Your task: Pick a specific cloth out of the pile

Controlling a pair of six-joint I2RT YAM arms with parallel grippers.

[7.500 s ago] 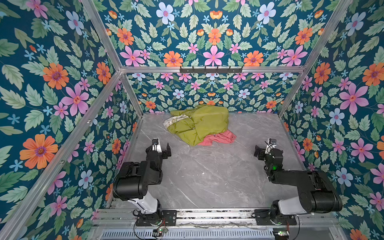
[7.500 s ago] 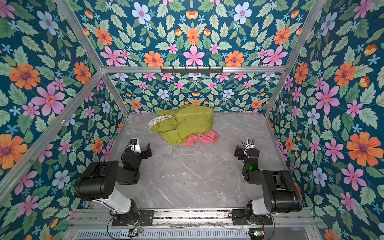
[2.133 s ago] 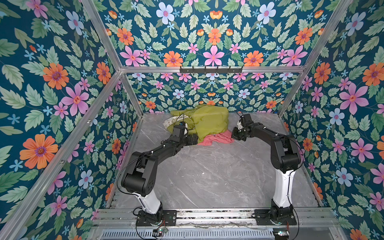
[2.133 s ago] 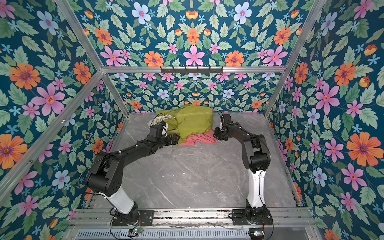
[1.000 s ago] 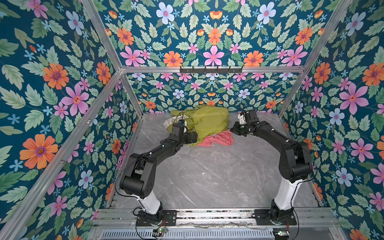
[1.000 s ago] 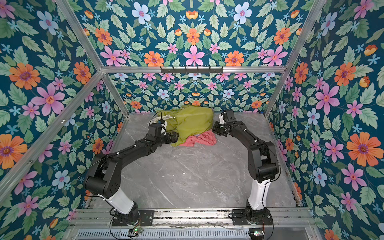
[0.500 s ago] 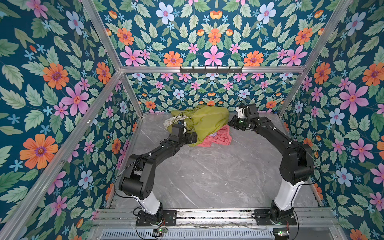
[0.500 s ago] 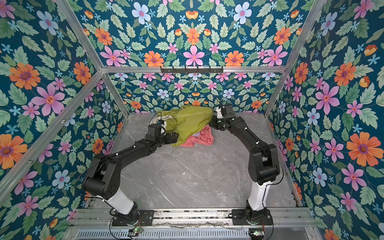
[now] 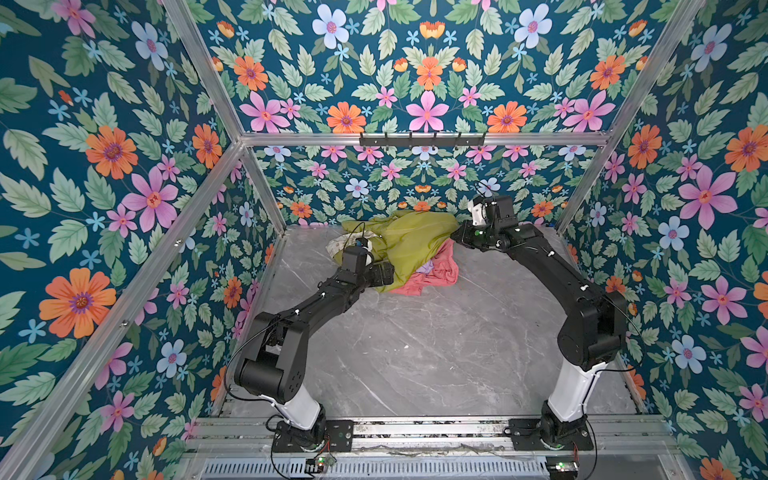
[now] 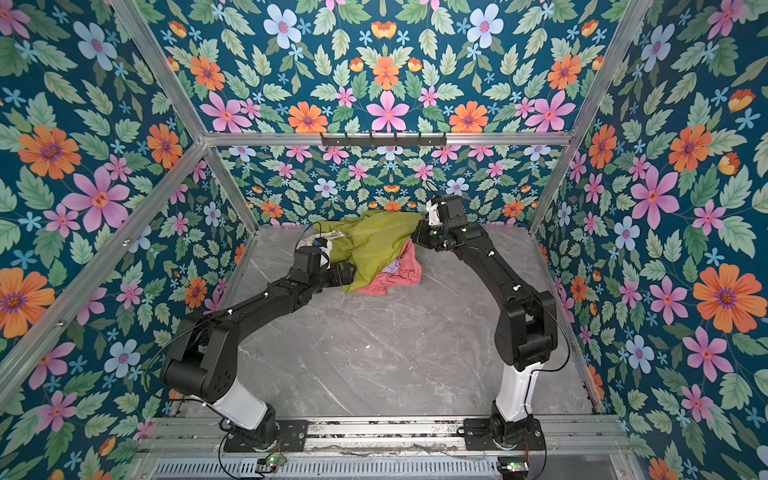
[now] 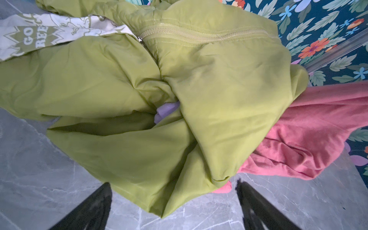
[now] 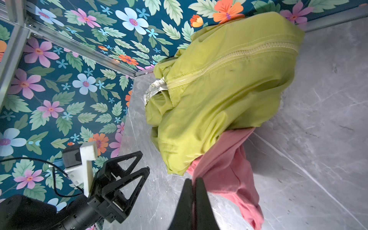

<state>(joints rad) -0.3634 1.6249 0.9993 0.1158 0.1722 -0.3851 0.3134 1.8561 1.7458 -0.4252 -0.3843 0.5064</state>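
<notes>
Both top views: pile point(image 9: 409, 243) sits at the back of the table point(image 9: 415, 353), against the rear wall. Olive-green garment point(image 10: 370, 245) is on top. The cloth point(image 9: 436, 276), salmon-pink, sticks out from under the garment's front-right edge. A lilac piece point(image 9: 424, 268) is just visible between them, and a cream patterned piece point(image 9: 337, 246) lies on the pile's left. Right gripper point(image 9: 454, 237) is at the pile's right edge, and a strip of the cloth rises up to it. Left gripper point(image 9: 384, 274) is well above the table at the pile's front-left, right at the green fabric; can't tell if it touches.

Left wrist: left gripper point(image 11: 172, 182) has its fingers spread wide and clamps nothing. The green hem lies loose below the fingertips. The cloth point(image 11: 308, 135) is off to one side, partly under the green.

Right wrist: right gripper point(image 12: 194, 182) has its fingers pressed together, pinching an edge of the cloth point(image 12: 225, 163). The cloth runs taut from under the olive-green garment point(image 12: 219, 89) to the tips.
</notes>
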